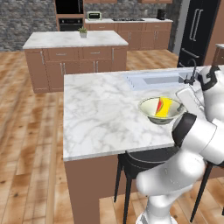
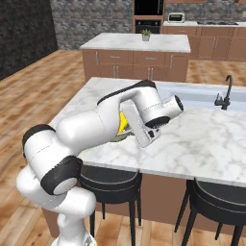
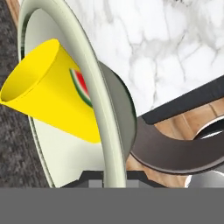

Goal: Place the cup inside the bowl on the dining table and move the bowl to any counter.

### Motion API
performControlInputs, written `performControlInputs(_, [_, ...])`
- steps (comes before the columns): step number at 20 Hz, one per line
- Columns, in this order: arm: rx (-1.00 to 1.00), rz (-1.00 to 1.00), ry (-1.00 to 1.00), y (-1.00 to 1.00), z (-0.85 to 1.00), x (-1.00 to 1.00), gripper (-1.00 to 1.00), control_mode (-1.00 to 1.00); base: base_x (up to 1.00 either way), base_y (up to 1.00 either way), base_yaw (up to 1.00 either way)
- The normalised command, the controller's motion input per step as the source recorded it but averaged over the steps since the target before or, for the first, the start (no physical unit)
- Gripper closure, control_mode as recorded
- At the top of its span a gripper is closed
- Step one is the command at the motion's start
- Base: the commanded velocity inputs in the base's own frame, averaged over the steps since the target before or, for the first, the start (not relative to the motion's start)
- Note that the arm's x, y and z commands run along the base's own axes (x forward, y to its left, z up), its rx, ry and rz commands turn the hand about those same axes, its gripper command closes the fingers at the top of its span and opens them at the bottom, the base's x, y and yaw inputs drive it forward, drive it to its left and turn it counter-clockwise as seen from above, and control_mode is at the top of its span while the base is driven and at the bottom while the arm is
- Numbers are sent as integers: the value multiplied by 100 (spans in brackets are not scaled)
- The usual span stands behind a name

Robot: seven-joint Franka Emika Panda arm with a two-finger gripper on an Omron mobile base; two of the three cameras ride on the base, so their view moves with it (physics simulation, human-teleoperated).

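Inside pale bowl (image 1: 151, 108); yellow cup (image 1: 164, 107)

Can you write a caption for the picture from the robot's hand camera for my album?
Yellow cup lying inside the cream bowl, seen up close over the marble dining table.

cup (image 1: 164, 107) in bowl (image 1: 151, 109), bowl above dining table (image 1: 100, 113)
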Motion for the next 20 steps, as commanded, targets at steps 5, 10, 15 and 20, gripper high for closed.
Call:
performControlInputs(5, [3,-11,0,27,21,1,100,-100,0,0,0])
performControlInputs(10, [0,-5,0,26,43,0,100,-100,0,0,0])
performControlInputs(15, [0,-3,0,23,34,0,100,-100,0,0,0])
performControlInputs(20, [0,0,0,8,2,-1,100,-100,0,0,0])
